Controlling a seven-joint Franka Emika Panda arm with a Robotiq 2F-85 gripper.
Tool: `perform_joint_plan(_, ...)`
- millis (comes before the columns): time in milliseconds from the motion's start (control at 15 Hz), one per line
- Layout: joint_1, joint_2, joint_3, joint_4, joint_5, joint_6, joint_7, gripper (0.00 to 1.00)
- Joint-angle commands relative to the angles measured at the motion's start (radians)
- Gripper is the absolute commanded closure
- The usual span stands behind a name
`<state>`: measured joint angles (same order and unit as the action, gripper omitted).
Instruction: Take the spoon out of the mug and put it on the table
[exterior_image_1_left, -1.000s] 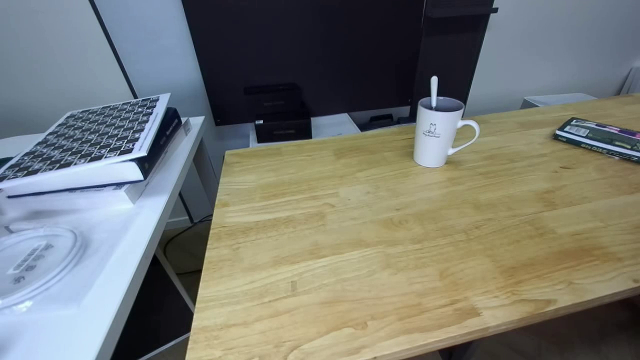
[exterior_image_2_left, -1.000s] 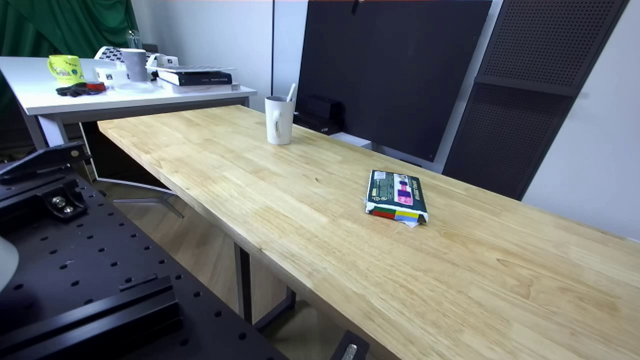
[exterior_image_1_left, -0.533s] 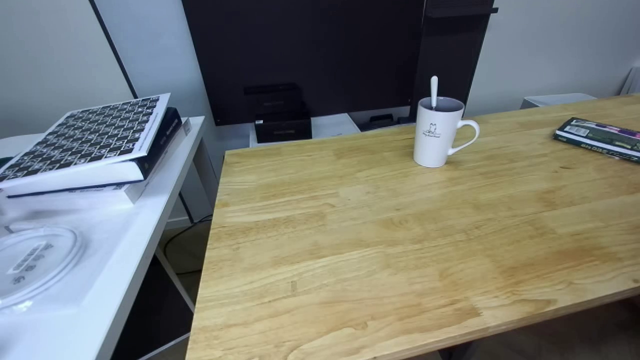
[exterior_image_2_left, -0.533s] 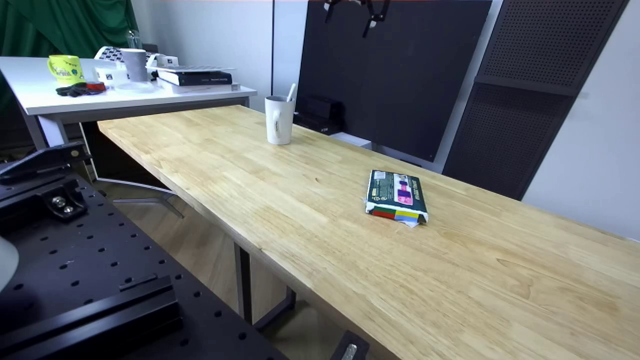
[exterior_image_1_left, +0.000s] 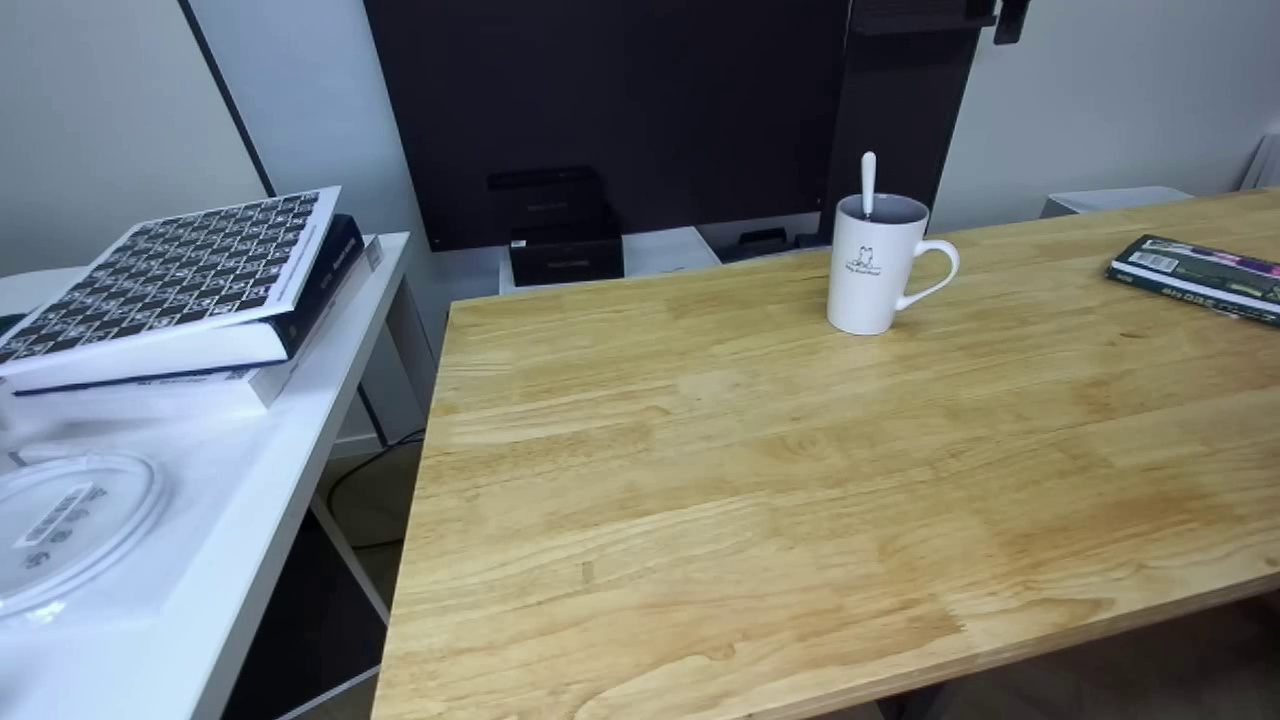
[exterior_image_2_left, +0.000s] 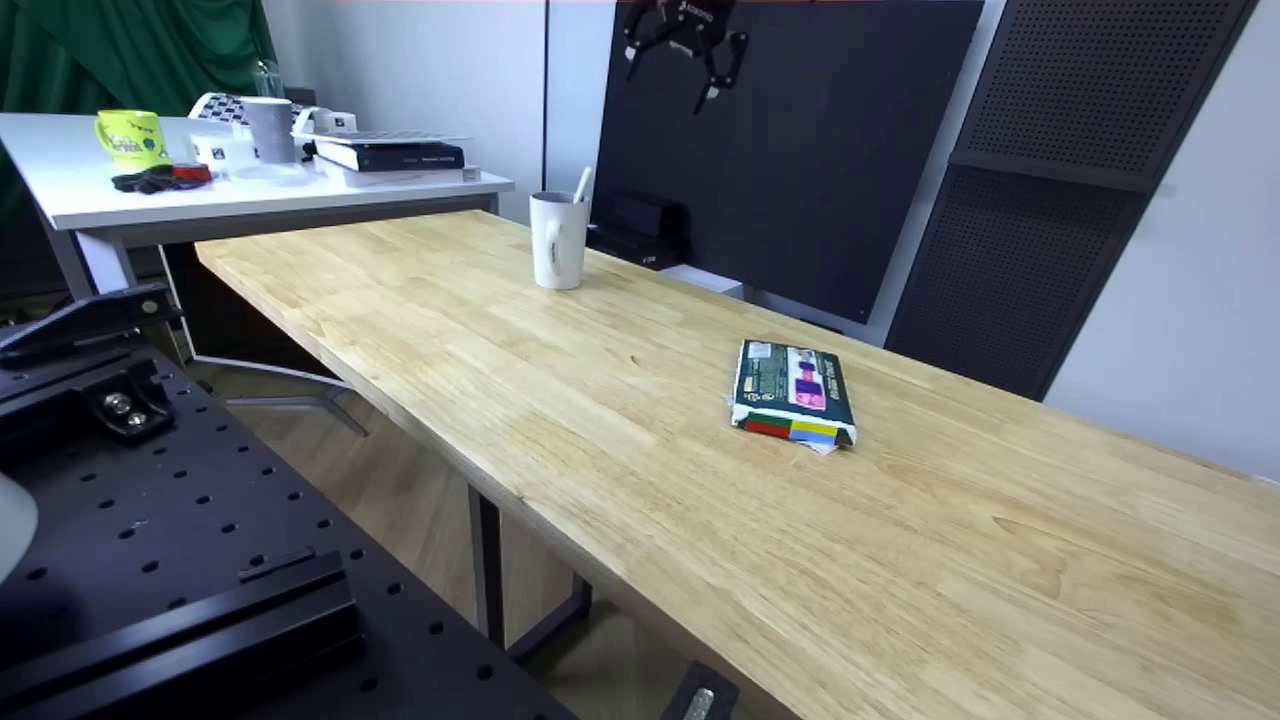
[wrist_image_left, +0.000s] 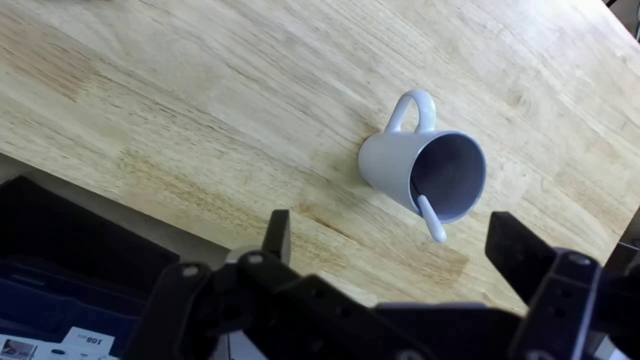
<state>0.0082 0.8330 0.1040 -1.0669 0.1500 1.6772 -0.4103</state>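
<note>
The white mug (exterior_image_1_left: 862, 290) stands upright on the wooden table (exterior_image_1_left: 700, 480), near its far edge. It also shows in an exterior view (exterior_image_2_left: 556, 250) and in the wrist view (wrist_image_left: 392, 160). The spoon (exterior_image_1_left: 868, 182) leans in the mug, its white handle above the rim; the handle also shows in an exterior view (exterior_image_2_left: 582, 186) and in the wrist view (wrist_image_left: 432, 219). The spoon's lower end is hidden inside. My gripper (wrist_image_left: 391, 217) is open and empty, with the handle appearing between its fingers. In an exterior view the gripper (exterior_image_2_left: 665, 90) hangs well above the mug.
A dark green packet (exterior_image_2_left: 795, 385) lies on the table. A white side table (exterior_image_1_left: 330, 400) holds stacked books (exterior_image_1_left: 170, 290); a yellow mug (exterior_image_2_left: 133, 138) stands there too. A dark panel (exterior_image_2_left: 780, 150) stands behind the wooden table. A blue box (wrist_image_left: 65, 305) shows below the table edge.
My gripper has come down into an exterior view from above and moved left toward the mug. A black gripper part now shows at the top of an exterior view. Mug and spoon have not moved.
</note>
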Motion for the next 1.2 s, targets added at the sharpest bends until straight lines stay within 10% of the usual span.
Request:
perform_joint_plan(0,0.025,0.141,0.022,0.211,-0.032,-0.110,0.005,0.00)
perform_joint_plan(1133,0.125,0.391,0.040,0.504,-0.056,-0.221,-0.101,0.00)
